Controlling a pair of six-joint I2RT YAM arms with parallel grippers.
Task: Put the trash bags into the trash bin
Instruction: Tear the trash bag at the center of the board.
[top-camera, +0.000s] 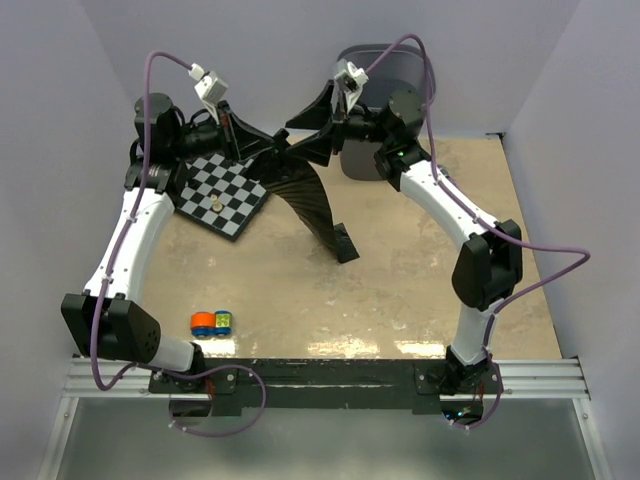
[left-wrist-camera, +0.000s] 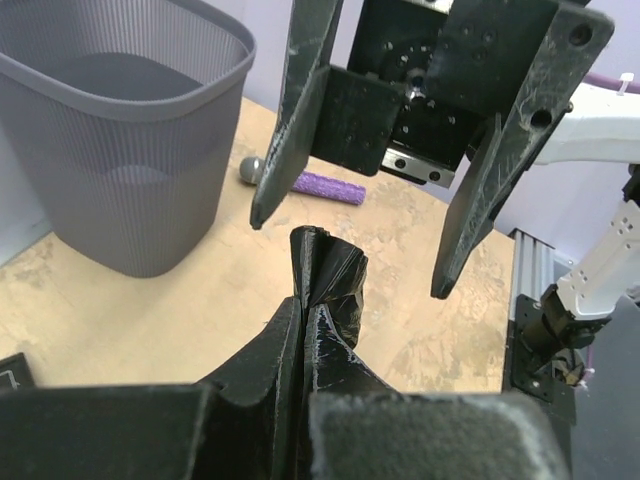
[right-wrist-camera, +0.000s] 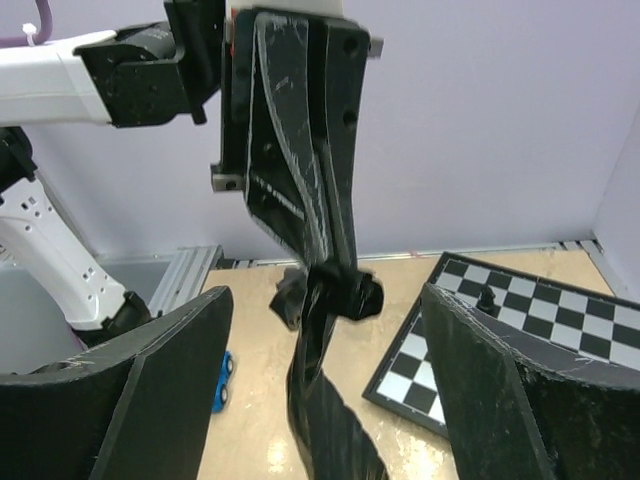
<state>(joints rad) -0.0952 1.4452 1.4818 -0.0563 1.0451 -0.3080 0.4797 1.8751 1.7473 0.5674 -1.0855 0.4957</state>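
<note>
A long black trash bag (top-camera: 315, 200) hangs from my left gripper (top-camera: 265, 140), its lower end resting on the table. In the left wrist view my left gripper (left-wrist-camera: 303, 310) is shut on the crinkled top of the trash bag (left-wrist-camera: 332, 272). My right gripper (top-camera: 300, 130) faces it at the same height, open. In the right wrist view the trash bag (right-wrist-camera: 325, 420) hangs between the spread fingers of my right gripper (right-wrist-camera: 325, 385) without touching either. The grey trash bin (top-camera: 390, 62) stands at the back, behind the right wrist, and at the left in the left wrist view, trash bin (left-wrist-camera: 120, 130).
A chessboard (top-camera: 220, 195) lies at the back left under the left arm, also chessboard (right-wrist-camera: 520, 330). A small orange and blue toy (top-camera: 212, 322) sits near the front left. A purple microphone (left-wrist-camera: 325, 185) lies beside the bin. Purple walls close in three sides.
</note>
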